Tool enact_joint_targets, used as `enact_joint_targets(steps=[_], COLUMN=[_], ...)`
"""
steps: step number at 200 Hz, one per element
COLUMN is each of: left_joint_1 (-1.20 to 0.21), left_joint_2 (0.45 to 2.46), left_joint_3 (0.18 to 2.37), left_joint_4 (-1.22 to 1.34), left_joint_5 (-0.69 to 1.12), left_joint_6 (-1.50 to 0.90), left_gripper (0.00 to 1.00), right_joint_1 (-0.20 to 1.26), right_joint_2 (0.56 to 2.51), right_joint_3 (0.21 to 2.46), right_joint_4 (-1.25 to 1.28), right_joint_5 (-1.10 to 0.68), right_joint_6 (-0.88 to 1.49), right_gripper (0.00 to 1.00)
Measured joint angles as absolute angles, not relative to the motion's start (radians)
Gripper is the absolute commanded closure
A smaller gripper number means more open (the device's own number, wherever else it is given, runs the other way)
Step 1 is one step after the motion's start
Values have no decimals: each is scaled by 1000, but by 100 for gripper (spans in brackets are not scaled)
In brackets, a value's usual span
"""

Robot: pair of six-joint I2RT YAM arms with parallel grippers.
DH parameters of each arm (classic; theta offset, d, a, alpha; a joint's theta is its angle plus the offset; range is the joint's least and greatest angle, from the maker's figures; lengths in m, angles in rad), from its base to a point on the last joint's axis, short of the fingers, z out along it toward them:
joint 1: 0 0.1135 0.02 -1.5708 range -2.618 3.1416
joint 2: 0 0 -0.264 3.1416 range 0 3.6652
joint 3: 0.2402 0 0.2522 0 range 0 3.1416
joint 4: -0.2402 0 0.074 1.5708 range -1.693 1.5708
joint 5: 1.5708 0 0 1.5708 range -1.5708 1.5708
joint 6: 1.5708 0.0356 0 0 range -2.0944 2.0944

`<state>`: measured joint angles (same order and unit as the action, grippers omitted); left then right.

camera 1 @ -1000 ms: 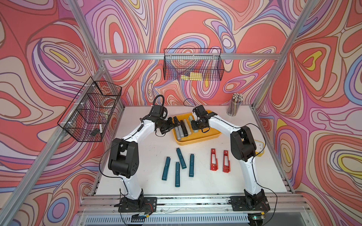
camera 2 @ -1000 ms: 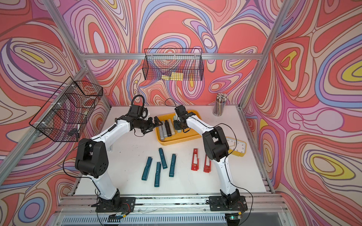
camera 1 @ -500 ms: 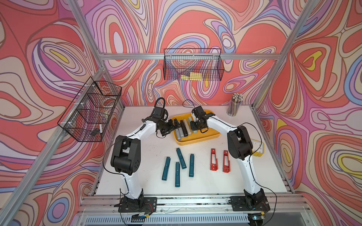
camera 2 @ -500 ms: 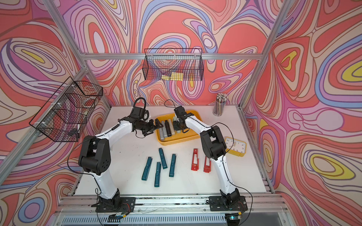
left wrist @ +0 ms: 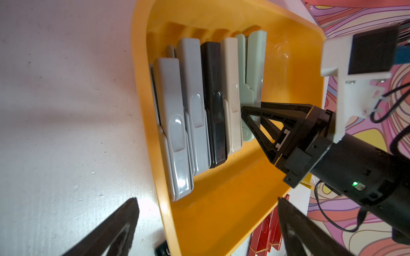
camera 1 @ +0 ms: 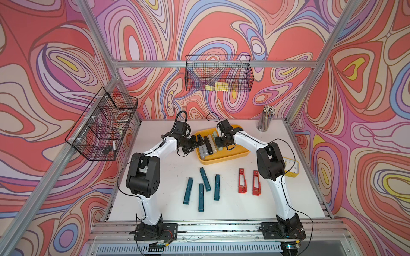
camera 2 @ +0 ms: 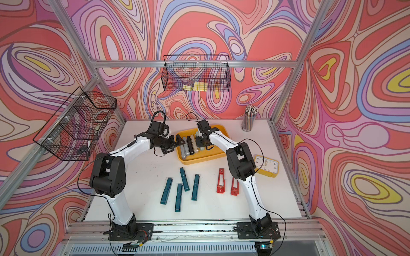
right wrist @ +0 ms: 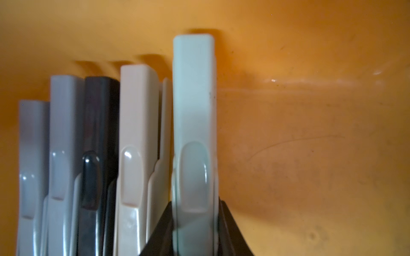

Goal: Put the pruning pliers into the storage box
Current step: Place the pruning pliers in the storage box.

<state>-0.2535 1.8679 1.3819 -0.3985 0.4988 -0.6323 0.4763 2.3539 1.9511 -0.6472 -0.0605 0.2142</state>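
Observation:
The yellow storage box (camera 1: 224, 160) (camera 2: 199, 161) sits at the back middle of the table. In it, pruning pliers stand side by side: two grey (left wrist: 175, 124), one black (left wrist: 214, 104), one beige (right wrist: 137, 124) and a mint one (right wrist: 194, 106) (left wrist: 255, 64). My right gripper (right wrist: 194, 205) (camera 1: 220, 141) is shut on the mint pliers, low inside the box beside the beige one. My left gripper (left wrist: 206, 199) (camera 1: 195, 146) hangs open over the box's left rim, holding nothing. Several teal pliers (camera 1: 205, 179) and two red slotted ones (camera 1: 242, 183) lie on the table in front.
A yellow alarm clock (camera 1: 292, 169) lies at the right, partly behind my right arm. A cup of pencils (camera 1: 265, 121) stands at the back right. Black wire baskets hang on the back wall (camera 1: 218, 76) and the left wall (camera 1: 104, 130).
Both arms shifted slightly at first, then held still. The right gripper keeps its hold on the mint pliers and the left stays open.

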Motion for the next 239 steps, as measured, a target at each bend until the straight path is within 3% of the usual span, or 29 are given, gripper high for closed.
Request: enact_joint_targets(steps=[68,126,206,239], left_joint_1=[-253,-253,-253,-253], left_joint_2=[1868,1868,1868,1868], left_joint_3=[1378,1367,1346,1340], left_joint_4=[-397,-389,-373,-369], left_joint_5=[503,508,516,517], left_joint_6=[-632,-633,-640,-641], left_gripper=[1,1,1,1], right_joint_1=[476,476,474,474], right_joint_2=[2354,2354,2352,2345], right_joint_3=[1951,1951,1944,1910], right_joint_4=[-651,-658,-658,-659], right_joint_5=[-61,-68,-70,-70], right_joint_6=[214,215,218,220], right_gripper=[92,73,66,55])
